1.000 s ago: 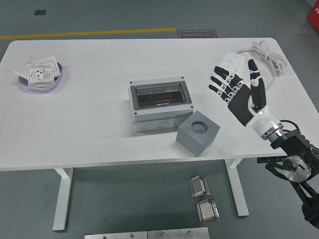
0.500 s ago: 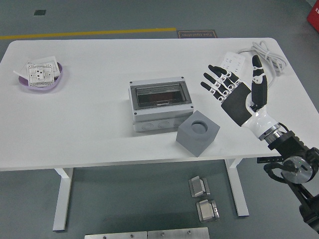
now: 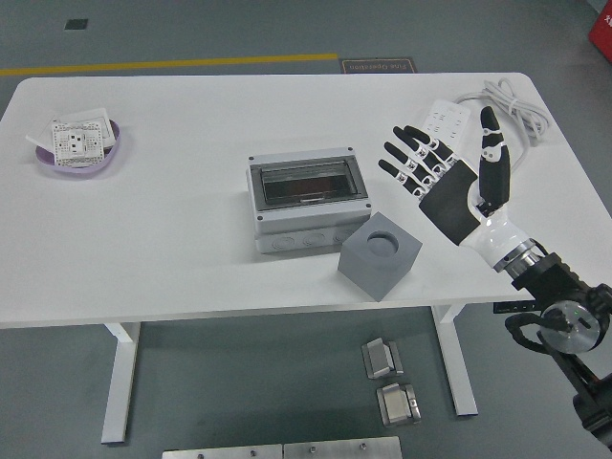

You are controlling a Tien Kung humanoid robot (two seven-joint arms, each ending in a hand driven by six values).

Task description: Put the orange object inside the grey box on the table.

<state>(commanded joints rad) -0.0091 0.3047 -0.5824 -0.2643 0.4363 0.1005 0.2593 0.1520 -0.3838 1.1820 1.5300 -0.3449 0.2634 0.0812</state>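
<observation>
White table (image 3: 172, 220) bears the grey box (image 3: 308, 203), seemingly long axis left-right; right hand (image 3: 442, 177) hovers, fingers spread.

No print can be read — the floor sign (image 3: 380, 65) beyond the table (image 3: 191, 229) carries lettering too blurred to make out.

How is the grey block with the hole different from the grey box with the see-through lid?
The grey block is darker; the grey box is pale. The block has a round hole on top; the box has a shut, dark see-through lid. The block is smaller and sits turned cornerwise; the box sits square to the table's edge. Both are grey and rest on the white table.
</observation>
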